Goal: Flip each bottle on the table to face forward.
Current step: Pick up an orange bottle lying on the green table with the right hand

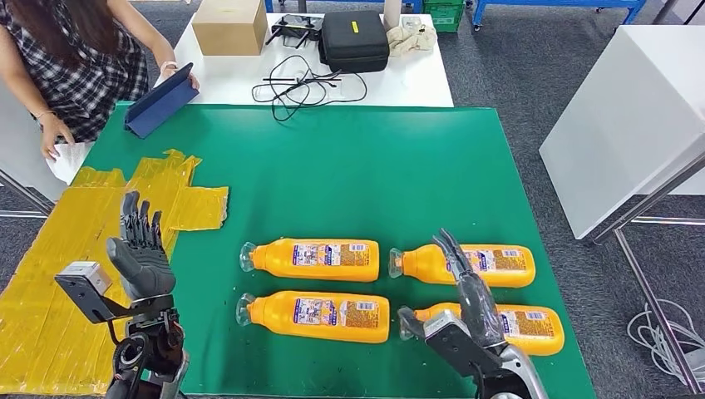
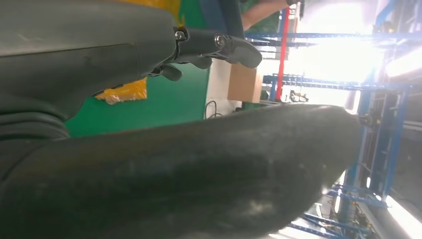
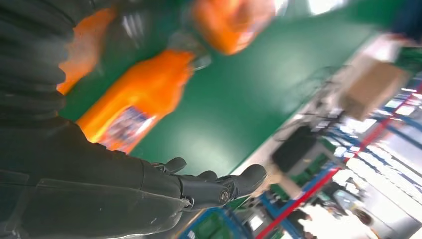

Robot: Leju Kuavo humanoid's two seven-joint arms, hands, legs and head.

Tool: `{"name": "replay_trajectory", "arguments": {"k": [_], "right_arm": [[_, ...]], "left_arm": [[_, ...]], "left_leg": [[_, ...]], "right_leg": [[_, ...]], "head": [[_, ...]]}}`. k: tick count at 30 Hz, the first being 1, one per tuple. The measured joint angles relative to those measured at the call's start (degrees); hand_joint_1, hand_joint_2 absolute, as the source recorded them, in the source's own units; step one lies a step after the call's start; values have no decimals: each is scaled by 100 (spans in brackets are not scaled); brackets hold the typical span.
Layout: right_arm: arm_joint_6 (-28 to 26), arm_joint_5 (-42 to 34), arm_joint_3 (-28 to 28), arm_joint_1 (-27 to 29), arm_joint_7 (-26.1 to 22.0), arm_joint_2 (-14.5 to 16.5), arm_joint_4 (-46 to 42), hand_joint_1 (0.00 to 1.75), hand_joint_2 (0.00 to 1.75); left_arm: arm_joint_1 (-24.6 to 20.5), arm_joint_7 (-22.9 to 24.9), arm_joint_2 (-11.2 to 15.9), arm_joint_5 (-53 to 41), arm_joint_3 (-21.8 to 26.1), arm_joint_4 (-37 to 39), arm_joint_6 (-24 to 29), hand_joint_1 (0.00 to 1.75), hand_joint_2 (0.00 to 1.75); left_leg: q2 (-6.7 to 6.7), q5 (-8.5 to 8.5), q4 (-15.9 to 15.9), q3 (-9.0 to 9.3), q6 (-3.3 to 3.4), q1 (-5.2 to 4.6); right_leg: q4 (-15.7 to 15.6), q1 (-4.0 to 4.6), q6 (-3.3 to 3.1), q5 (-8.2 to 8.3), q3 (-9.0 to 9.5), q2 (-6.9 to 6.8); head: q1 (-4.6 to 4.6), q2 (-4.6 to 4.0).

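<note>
Several orange bottles lie on their sides on the green table (image 1: 349, 166), caps to the left, label sides up. Two are on the left: a far one (image 1: 312, 259) and a near one (image 1: 316, 315). Two are on the right: a far one (image 1: 474, 265) and a near one (image 1: 515, 327). My right hand (image 1: 467, 287) hovers open over the two right bottles, fingers stretched forward and holding nothing. My left hand (image 1: 140, 249) is raised above the table's left part, open and empty. In the right wrist view an orange bottle (image 3: 134, 104) lies blurred beyond the fingers (image 3: 219, 186).
Yellow flattened wrapping (image 1: 100, 224) covers the table's left side. A person (image 1: 75, 58) stands at the far left, holding a blue tablet case (image 1: 162, 100). Behind lies a white table (image 1: 416, 79) with a cardboard box (image 1: 229, 25), a black case (image 1: 354, 37) and cables (image 1: 299, 87).
</note>
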Motion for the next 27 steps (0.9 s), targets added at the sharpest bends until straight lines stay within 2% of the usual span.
{"name": "replay_trajectory", "arguments": {"k": [5, 10, 27], "right_arm": [[-31, 299, -423, 336, 173, -502, -127, 0, 175], [173, 449, -717, 502, 353, -796, -181, 0, 175], [244, 506, -865, 553, 454, -1021, -181, 0, 175]], "left_arm": [[107, 9, 1, 27, 97, -5, -4, 0, 0], [233, 9, -1, 32, 177, -57, -3, 0, 0], [328, 9, -8, 32, 261, -126, 5, 0, 0]], "left_leg": [[0, -4, 0, -3, 5, -4], [2, -11, 0, -2, 12, -7], [2, -8, 0, 1, 13, -6]], "right_leg": [[0, -6, 1, -1, 0, 1], [-2, -7, 2, -2, -1, 2], [-1, -6, 1, -1, 0, 2]], "head": [[1, 0], [1, -1], [0, 0]]}}
